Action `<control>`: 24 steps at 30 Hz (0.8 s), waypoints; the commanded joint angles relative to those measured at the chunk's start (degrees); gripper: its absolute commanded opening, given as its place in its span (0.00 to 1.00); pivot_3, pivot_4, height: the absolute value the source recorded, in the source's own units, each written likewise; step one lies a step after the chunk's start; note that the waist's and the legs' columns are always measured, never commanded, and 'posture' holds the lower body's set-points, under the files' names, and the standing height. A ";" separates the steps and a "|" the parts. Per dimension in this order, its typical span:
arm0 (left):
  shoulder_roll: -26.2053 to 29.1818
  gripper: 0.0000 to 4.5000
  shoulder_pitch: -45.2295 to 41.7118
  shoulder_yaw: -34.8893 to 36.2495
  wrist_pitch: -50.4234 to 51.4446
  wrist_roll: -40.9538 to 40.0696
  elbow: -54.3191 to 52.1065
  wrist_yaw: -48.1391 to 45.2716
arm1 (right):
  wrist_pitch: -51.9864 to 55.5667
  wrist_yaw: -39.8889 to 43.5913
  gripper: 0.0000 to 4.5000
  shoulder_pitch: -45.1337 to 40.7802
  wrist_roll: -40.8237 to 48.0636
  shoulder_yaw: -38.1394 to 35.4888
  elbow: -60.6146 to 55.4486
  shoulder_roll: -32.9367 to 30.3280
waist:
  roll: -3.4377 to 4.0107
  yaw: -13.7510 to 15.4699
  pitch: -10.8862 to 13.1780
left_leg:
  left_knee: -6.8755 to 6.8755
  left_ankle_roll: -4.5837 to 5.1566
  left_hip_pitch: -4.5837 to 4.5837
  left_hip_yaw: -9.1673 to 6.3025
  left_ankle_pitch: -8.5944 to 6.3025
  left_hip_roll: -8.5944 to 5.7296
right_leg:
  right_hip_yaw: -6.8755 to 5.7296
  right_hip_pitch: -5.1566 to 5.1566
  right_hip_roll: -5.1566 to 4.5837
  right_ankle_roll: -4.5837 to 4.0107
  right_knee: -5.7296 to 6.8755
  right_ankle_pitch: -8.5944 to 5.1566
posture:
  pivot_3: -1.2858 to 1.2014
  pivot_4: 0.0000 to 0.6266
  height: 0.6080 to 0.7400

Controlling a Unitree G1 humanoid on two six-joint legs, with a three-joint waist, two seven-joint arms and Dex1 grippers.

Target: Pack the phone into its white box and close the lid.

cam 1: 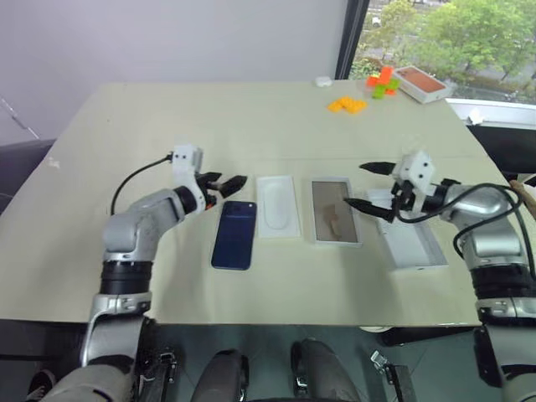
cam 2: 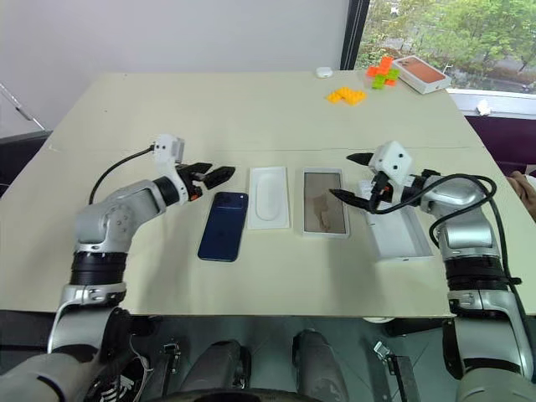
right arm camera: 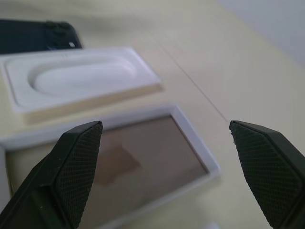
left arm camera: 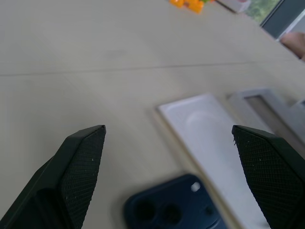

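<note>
Head views: nearest me the phone (cam 1: 234,234) lies back up on the table (cam 1: 276,117), beside the thin insert (cam 1: 278,206); next the white box (cam 1: 336,212), then the lid (cam 1: 410,239). Left gripper (cam 1: 226,183) hovers just past the phone's camera end, fingers spread, empty; right gripper (cam 1: 373,188) likewise, by the box. Left wrist view: camera cluster between my fingers (left arm camera: 76,176). Right wrist view: brown box floor ahead. I judge the phone stiff, slick, thin: pinch its long edges.

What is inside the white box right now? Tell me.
The white box holds nothing: only its bare brown floor with a darker patch shows. The phone lies face down on the table, two places over, past the white insert. Nothing covers the box.
</note>
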 commanded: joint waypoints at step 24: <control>-8.35 1.00 -18.89 9.67 10.23 -2.47 30.48 10.49 | 0.55 -0.07 0.99 1.04 0.78 3.72 -9.17 1.41 | -0.11 -0.23 0.06 | -0.03 -0.13 0.01 -0.03 0.08 -0.03 | -0.01 -0.04 0.00 0.01 -0.01 0.02 | 0.52 0.24 1.00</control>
